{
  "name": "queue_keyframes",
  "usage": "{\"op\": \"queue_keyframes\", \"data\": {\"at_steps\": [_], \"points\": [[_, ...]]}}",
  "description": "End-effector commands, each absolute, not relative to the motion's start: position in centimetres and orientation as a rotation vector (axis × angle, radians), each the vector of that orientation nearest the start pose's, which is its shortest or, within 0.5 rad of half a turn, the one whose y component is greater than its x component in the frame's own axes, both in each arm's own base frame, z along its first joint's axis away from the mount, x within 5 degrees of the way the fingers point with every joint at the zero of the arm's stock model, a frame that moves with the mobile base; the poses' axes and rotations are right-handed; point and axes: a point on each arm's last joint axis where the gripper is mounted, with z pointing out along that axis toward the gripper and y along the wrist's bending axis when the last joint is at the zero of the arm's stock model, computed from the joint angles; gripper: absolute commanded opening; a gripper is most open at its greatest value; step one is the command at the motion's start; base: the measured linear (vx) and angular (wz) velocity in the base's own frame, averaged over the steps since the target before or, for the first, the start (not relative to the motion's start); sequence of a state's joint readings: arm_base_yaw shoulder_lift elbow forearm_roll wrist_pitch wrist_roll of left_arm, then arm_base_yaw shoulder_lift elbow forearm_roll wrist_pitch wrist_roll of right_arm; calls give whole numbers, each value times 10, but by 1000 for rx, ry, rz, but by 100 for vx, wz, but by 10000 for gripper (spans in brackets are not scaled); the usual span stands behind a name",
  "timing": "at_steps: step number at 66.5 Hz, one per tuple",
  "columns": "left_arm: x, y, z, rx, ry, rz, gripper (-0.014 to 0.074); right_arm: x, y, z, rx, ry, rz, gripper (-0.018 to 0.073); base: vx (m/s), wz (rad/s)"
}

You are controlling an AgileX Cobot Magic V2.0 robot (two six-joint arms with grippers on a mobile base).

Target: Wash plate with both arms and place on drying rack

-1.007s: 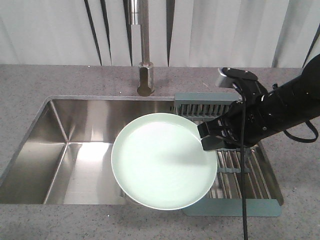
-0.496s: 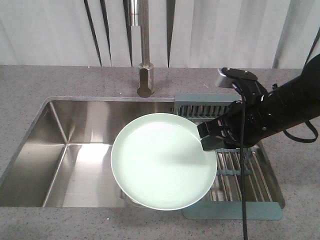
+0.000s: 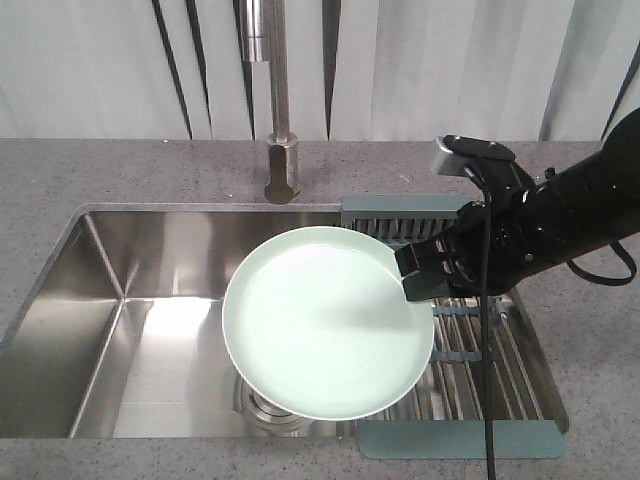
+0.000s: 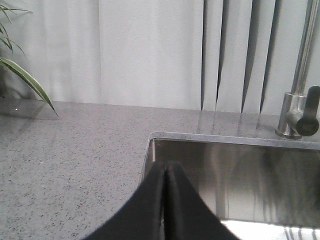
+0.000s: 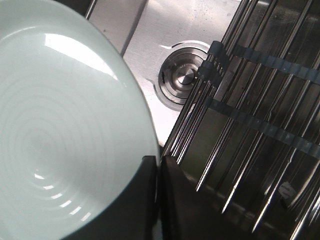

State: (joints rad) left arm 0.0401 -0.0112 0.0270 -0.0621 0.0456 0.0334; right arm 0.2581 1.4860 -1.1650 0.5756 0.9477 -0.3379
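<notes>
Sink [image 3: 150, 330] and drying rack [image 3: 455, 375] slip lower-left in your front view while your right gripper [image 3: 410, 280] stays pinched on the rim of the plate [image 3: 320, 320], poised over the sink beside the rack, left gripper [image 4: 165, 167] closed and empty, washing likely still ahead.

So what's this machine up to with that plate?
The right gripper pinches the rim of the pale green plate, holding it over the steel sink at the drying rack's left edge. The left gripper is shut on nothing, by the sink's edge. The plate is not on the rack yet.
</notes>
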Motion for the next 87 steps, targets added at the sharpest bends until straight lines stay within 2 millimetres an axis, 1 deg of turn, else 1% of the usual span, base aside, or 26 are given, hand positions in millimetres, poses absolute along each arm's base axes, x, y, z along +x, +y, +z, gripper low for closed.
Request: {"op": "queue_keyframes", "data": {"at_steps": [1, 87], "points": [[54, 2, 216, -57, 1435, -9, -6, 278, 116, 318, -435, 2525, 731, -1, 5, -3], [54, 2, 216, -57, 1435, -9, -6, 278, 116, 318, -435, 2525, 731, -1, 3, -2]]}}
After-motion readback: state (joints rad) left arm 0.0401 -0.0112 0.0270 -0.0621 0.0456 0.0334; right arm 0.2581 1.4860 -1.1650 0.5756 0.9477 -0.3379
